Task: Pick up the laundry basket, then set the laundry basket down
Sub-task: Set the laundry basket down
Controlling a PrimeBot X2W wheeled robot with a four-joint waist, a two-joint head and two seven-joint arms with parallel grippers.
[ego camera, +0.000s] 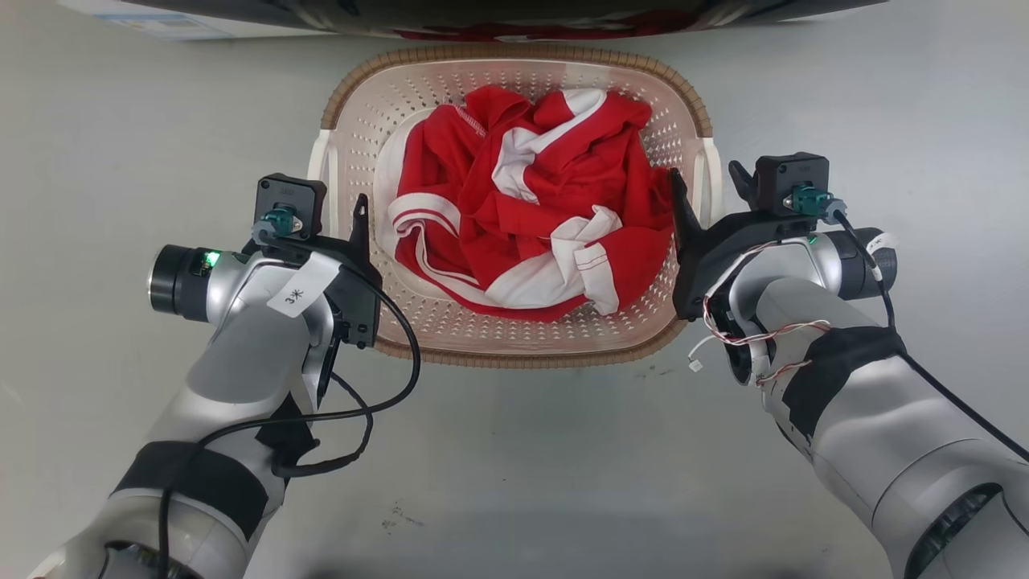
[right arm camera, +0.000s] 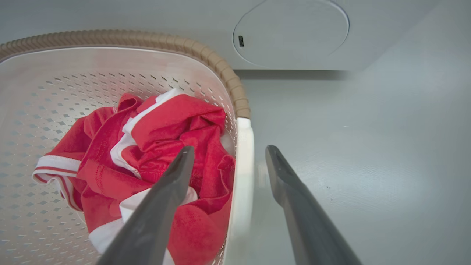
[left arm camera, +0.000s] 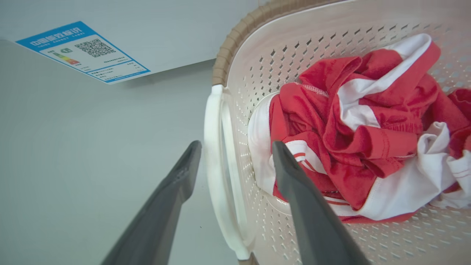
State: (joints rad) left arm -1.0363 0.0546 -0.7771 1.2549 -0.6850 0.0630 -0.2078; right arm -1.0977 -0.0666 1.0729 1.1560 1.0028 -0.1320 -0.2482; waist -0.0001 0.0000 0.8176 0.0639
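The laundry basket sits on the grey floor straight ahead, cream and perforated with a brown rim, holding crumpled red-and-white clothes. My left gripper is open at its left side. In the left wrist view the fingers straddle the white loop handle, one outside and one inside the basket, without squeezing. My right gripper is open at the right side. Its fingers likewise straddle the right handle of the basket.
A white washing machine stands just behind the basket, its dark door edge at the top of the head view. A blue energy label and a round cover show on its front. Grey floor lies open around the basket.
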